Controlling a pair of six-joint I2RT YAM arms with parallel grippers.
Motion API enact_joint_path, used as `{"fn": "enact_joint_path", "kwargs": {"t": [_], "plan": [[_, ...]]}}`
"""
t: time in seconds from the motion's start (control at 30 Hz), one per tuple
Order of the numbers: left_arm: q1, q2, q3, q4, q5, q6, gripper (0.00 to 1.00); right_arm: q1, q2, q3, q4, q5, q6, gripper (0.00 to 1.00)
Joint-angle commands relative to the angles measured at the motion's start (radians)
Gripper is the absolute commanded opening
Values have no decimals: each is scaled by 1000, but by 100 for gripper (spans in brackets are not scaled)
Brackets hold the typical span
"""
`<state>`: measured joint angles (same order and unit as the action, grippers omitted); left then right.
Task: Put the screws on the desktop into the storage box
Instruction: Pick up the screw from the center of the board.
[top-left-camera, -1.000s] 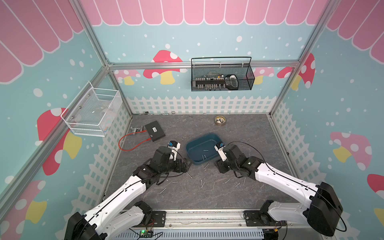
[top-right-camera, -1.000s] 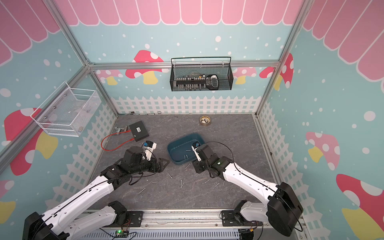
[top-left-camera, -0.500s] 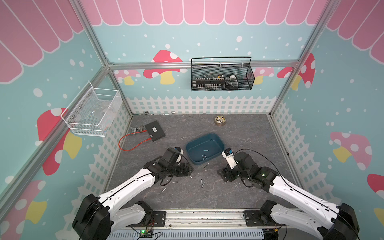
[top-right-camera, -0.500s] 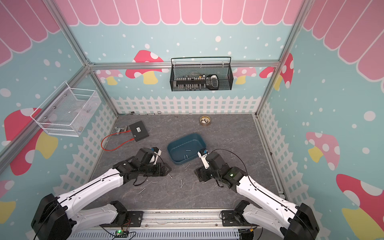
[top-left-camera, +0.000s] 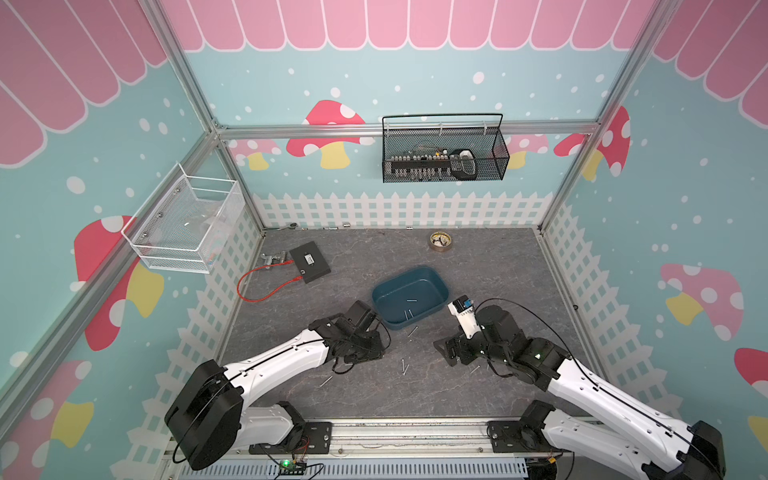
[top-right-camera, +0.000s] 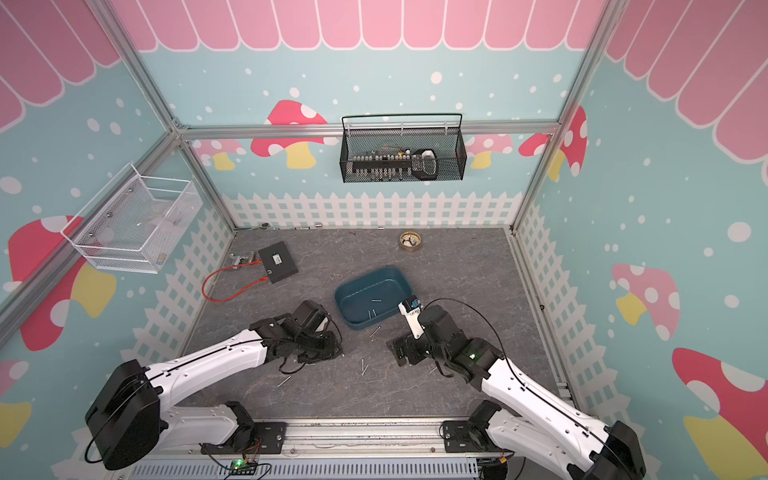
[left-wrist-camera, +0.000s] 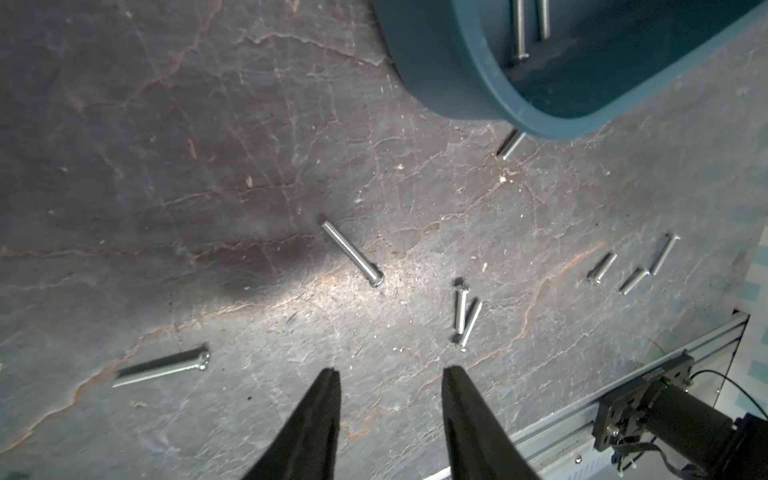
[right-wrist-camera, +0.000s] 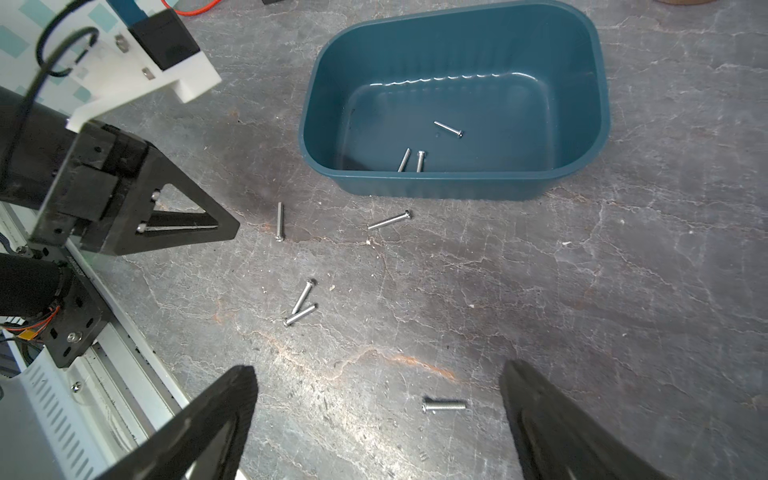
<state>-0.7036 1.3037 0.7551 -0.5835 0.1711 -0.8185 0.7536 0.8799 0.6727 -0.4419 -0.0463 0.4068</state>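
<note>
The teal storage box (top-left-camera: 399, 324) stands mid-desktop and holds three screws (right-wrist-camera: 449, 129). Several more screws (top-left-camera: 404, 365) lie loose on the grey desktop (top-left-camera: 478, 270) in front of it. My left gripper (left-wrist-camera: 388, 372) is low at the box's front-left, open to a narrow gap with only bare desktop between its fingers; one long screw (left-wrist-camera: 352, 253) lies just ahead of them. My right gripper (right-wrist-camera: 378, 368) is raised at the box's front-right, wide open, and a short screw (right-wrist-camera: 444, 404) shows on the desktop between its fingers. Both top views show the two arms flanking the box (top-right-camera: 353, 320).
A flat black box (top-left-camera: 309, 262) with a red cable lies at the back left. A tape roll (top-left-camera: 440, 241) sits near the back fence. A black wire basket (top-left-camera: 444, 153) hangs on the back wall and a white one (top-left-camera: 183, 224) on the left wall. The arms' rail (top-left-camera: 374, 432) runs along the front edge.
My right gripper drew back from over the storage box, rose a little and opened wide. My left gripper sank toward the desktop and its jaws narrowed.
</note>
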Motion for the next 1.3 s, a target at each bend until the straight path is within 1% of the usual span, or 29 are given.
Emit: {"fn": "enact_joint_path", "kwargs": {"t": [0.0, 0.3, 0.67, 0.9, 1.27], "plan": [[-5, 28, 23, -9, -44, -45, 41, 3, -24, -16, 2, -12, -10, 98], [-9, 90, 23, 38, -89, -75, 35, 3, -34, -26, 19, -30, -26, 97], [-7, 173, 33, 108, -93, -67, 35, 3, -36, -33, 27, -34, -28, 97], [-1, 219, 53, 109, -102, -48, 33, 3, -39, -33, 26, -37, -28, 97], [3, 254, 61, 108, -117, -40, 31, 3, -54, -36, 31, -39, -29, 97]]}}
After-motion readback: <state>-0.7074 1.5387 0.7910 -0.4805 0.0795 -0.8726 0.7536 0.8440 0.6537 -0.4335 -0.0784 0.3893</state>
